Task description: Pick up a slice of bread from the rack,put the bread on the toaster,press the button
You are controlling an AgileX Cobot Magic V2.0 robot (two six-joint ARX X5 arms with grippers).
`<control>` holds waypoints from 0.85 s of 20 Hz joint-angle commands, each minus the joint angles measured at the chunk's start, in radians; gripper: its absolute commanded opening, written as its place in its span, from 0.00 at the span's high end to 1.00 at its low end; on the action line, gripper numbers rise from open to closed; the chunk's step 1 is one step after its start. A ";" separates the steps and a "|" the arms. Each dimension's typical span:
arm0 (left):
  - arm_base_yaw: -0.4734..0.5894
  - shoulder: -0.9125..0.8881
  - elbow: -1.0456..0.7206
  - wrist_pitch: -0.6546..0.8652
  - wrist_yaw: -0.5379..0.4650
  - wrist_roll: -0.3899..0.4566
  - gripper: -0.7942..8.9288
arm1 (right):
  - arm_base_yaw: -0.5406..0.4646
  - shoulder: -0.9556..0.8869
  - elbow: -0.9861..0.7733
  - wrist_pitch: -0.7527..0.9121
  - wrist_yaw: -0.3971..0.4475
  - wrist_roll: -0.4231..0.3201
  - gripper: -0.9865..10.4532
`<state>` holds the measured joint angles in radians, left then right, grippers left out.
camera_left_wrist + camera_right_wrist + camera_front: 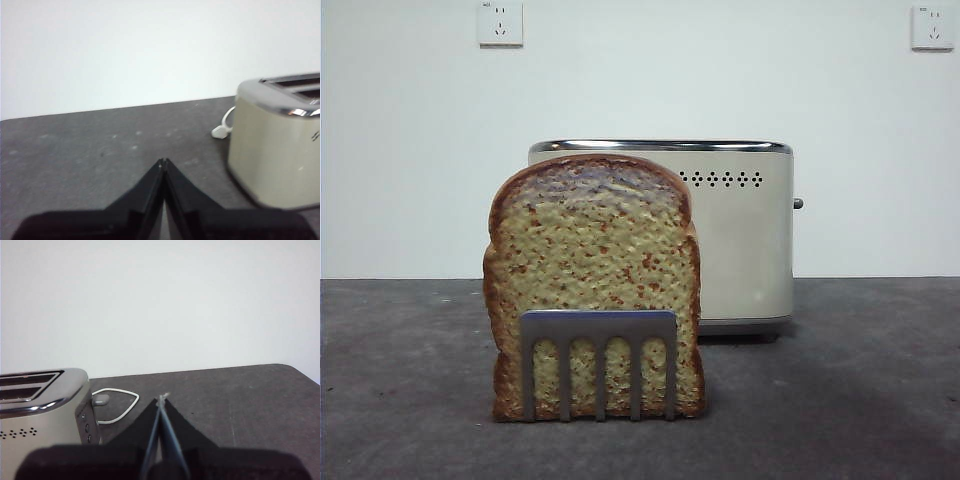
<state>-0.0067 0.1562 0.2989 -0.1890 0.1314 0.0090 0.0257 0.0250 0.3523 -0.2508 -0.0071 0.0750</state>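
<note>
Near the front of the table (880, 400), one slice of bread (592, 260) stands upright in the rack (600, 352), leaning against its comb plate, whose bars cover the slice's lower face. Behind it, slightly apart, sits one cream toaster (740, 240) with the button (798, 203) poking out of its narrow side.

Neither arm shows in the front view, so both are waiting. My left gripper (163, 162) has its fingers pressed together, empty, with the toaster beside it; my right gripper (161, 399) is likewise closed on nothing, the toaster on its other side and a white cable (117, 407) trailing behind it.

I judge nothing is done yet; the pick comes first. I'd spread the fingers, come down over the domed top, pinch across the slice's thickness and lift straight up so the rack doesn't drag along.

Count: one slice, one rack, one toaster with two slots, one button, two wall sockets.
</note>
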 commanded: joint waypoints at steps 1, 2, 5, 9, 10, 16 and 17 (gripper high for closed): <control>0.003 0.045 0.060 -0.042 0.010 -0.048 0.92 | 0.000 0.021 0.056 -0.052 0.003 0.011 0.92; 0.003 0.064 0.089 -0.069 0.010 -0.058 0.92 | 0.000 0.031 0.081 -0.081 0.003 0.010 0.92; 0.003 0.122 0.170 -0.156 0.011 -0.069 0.92 | 0.000 0.065 0.155 -0.175 0.003 0.010 0.92; 0.003 0.203 0.268 -0.275 0.013 -0.069 0.92 | 0.000 0.122 0.253 -0.315 -0.004 0.010 0.92; 0.003 0.222 0.289 -0.302 0.020 -0.069 0.92 | 0.000 0.137 0.272 -0.348 -0.004 0.010 0.92; 0.003 0.344 0.414 -0.488 0.105 -0.068 0.92 | 0.000 0.238 0.385 -0.576 -0.004 0.010 0.91; 0.003 0.365 0.433 -0.519 0.119 -0.065 0.92 | 0.000 0.255 0.401 -0.607 -0.004 0.010 0.91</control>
<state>-0.0067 0.5106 0.7219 -0.6922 0.2375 -0.0536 0.0257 0.2745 0.7441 -0.8482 -0.0082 0.0750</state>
